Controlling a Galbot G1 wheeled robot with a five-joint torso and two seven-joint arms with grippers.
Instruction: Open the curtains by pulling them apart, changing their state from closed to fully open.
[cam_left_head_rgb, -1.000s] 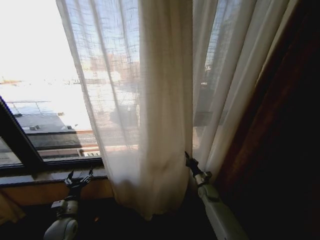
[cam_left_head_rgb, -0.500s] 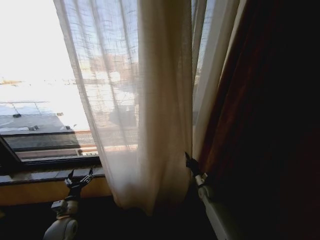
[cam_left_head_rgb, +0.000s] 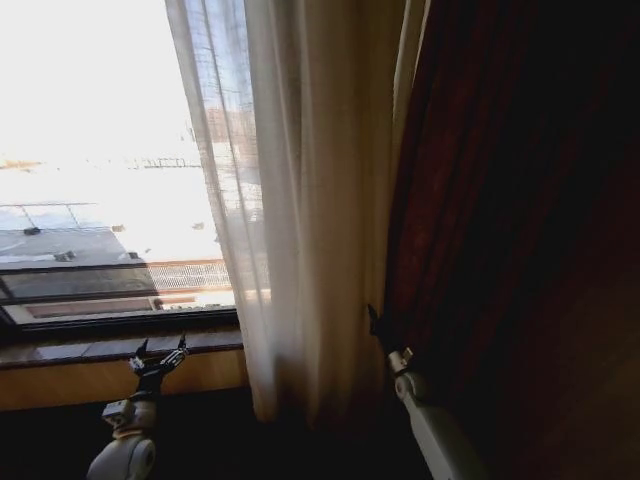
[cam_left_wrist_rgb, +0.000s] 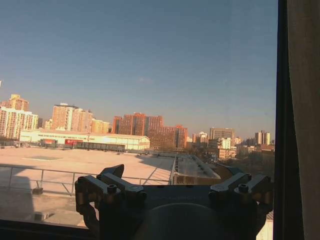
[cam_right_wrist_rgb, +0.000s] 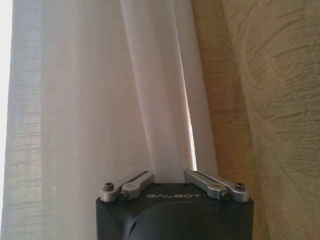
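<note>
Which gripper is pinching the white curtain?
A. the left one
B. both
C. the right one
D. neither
C: the right gripper has a fold of the curtain between its fingers, while the left gripper sits open and empty by the window sill.

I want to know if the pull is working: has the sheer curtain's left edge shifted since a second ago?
Yes. The curtain has bunched toward the brown drape, uncovering more window frame, with the right tool at its folds.

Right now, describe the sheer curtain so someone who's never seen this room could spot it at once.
Start at the bright window with rooftops outside. At its right edge hangs the curtain, a pale, pleated, see-through panel bunched into a narrow column, with the right tool at its lower edge. Unlike the dark brown drape beside it, it lets light through.
</note>
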